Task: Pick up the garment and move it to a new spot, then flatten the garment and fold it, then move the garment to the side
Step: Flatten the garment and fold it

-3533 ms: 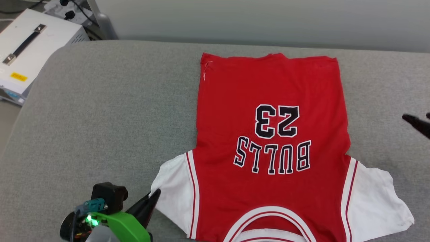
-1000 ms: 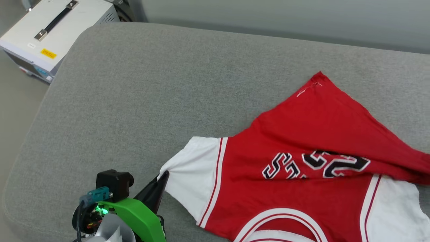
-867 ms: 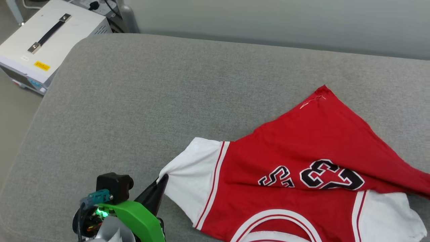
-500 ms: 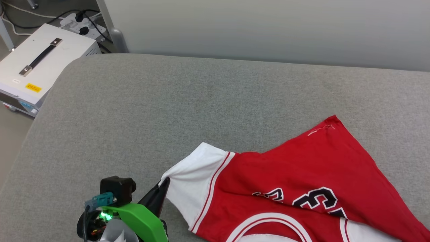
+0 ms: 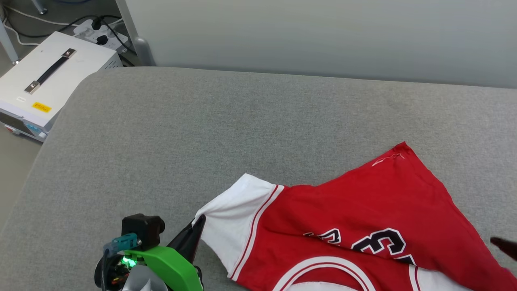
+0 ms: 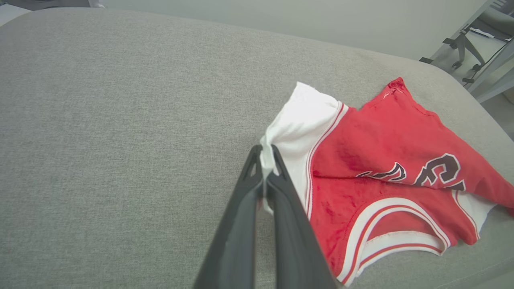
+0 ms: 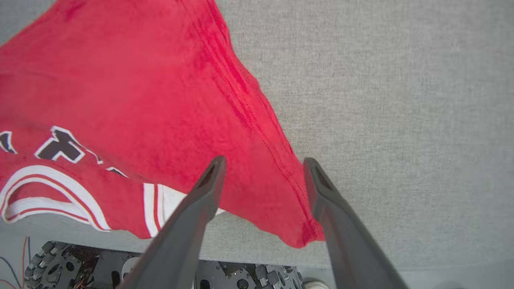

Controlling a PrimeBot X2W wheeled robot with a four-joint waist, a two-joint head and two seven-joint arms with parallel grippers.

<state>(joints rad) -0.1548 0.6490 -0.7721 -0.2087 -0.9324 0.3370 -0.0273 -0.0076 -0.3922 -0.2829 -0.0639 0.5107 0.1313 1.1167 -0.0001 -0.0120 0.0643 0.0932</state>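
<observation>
The garment point(image 5: 363, 218), a red jersey with white sleeves, lies on the grey cushion point(image 5: 202, 121) with its hem side folded diagonally over the black lettering. My left gripper point(image 5: 195, 231) is at the lower left of the head view. It is shut on the edge of the white sleeve point(image 6: 299, 120), pinched at the fingertips of the left gripper point(image 6: 265, 154). My right gripper point(image 7: 264, 164) stands open over the garment's folded red corner point(image 7: 257, 132), one finger on each side of the hem ridge. One dark fingertip point(image 5: 503, 245) pokes in at the head view's right edge.
A white box with a black handle point(image 5: 44, 81) stands off the cushion's far left corner, with a power strip point(image 5: 97, 30) behind it. A pale wall runs along the back. The robot base point(image 7: 80, 265) lies below the cushion's near edge. Chair legs point(image 6: 461, 44) stand beyond the cushion.
The garment's far right hem corner has come over towards the near right, covering most of the lettering. The head camera has shifted. A dark right fingertip has entered at the right edge.
</observation>
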